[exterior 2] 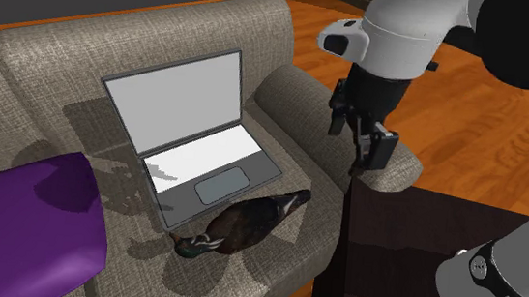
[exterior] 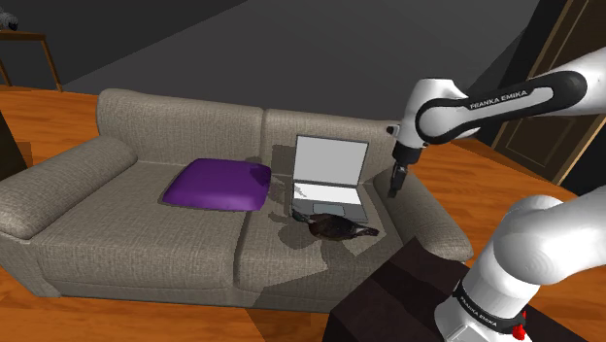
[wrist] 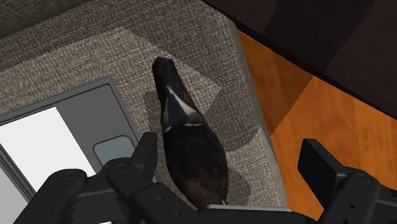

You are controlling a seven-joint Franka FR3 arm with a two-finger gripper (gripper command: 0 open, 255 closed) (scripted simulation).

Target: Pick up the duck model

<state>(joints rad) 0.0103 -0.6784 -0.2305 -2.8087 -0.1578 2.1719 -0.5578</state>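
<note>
Fingers (wrist: 147, 156), open and empty, hang over the dark brown duck model (wrist: 191, 146) at the grey laptop's (exterior: 330, 167) six o'clock. Reaching now; next, drop around it.

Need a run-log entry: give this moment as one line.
phase: approach | gripper: open, above sofa, clear of duck model | duck model: lying on sofa beside laptop | held: nothing
</note>
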